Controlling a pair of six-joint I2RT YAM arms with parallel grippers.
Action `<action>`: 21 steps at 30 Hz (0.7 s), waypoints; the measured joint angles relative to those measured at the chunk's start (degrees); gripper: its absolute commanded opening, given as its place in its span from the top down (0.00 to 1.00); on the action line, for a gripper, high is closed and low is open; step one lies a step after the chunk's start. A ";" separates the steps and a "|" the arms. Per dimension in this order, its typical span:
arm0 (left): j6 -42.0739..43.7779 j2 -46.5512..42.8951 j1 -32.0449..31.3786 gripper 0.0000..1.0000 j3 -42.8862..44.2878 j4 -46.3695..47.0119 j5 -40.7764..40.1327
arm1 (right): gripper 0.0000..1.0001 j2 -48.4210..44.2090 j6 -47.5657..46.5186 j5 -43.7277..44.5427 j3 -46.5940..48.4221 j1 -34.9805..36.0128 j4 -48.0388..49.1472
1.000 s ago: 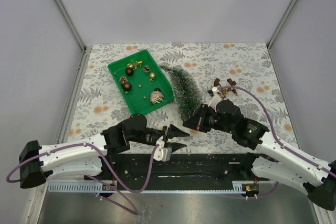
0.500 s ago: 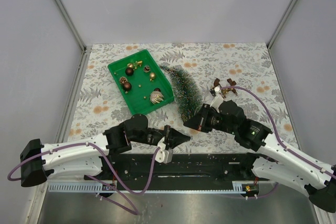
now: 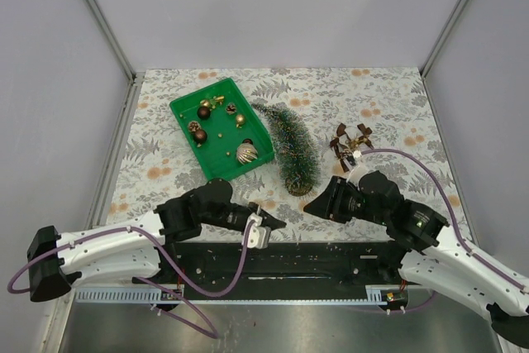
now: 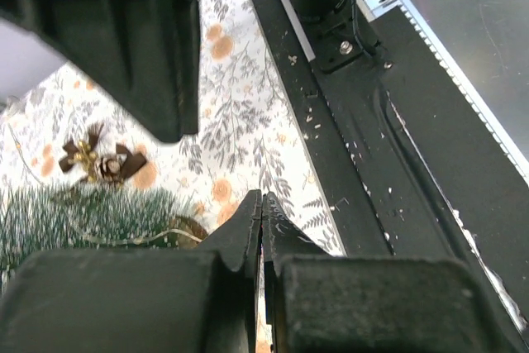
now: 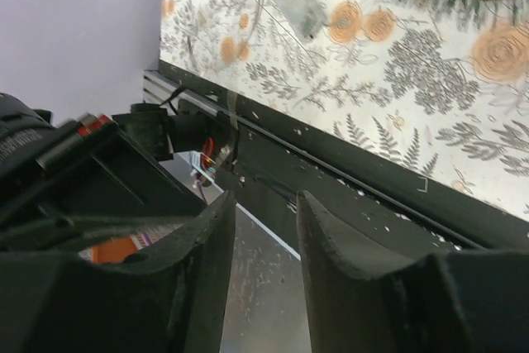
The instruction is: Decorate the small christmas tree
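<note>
The small christmas tree is dark green with frosted bristles, its tan disc base toward the arms and its tip pointing up-left. It lies on its side. In the left wrist view the tree carries a thin pale strand. My right gripper is open and empty just right of the base, apart from it; its fingers frame only the table edge. My left gripper sits near the front edge, left of the base. Its jaws are pressed together with nothing between them.
A green tray left of the tree holds dark red balls, small gold pieces and a silvery ornament. A brown bow ornament lies on the floral cloth right of the tree. The black base rail runs along the near edge.
My right gripper opened and drew back to the right. My left gripper shut and slid slightly down and to the left.
</note>
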 measured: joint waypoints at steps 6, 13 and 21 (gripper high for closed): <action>-4.55 -4.22 5.51 1.00 0.02 -5.55 0.28 | 0.44 -1.25 -0.33 1.36 -0.26 0.00 -6.69; -10.56 -9.92 11.74 1.00 -0.81 -7.96 0.81 | 0.35 0.59 -5.79 11.26 11.37 0.13 -16.87; -14.27 -15.41 18.38 1.00 -4.22 -11.96 1.62 | 0.22 9.53 -19.43 27.65 28.72 0.13 -13.27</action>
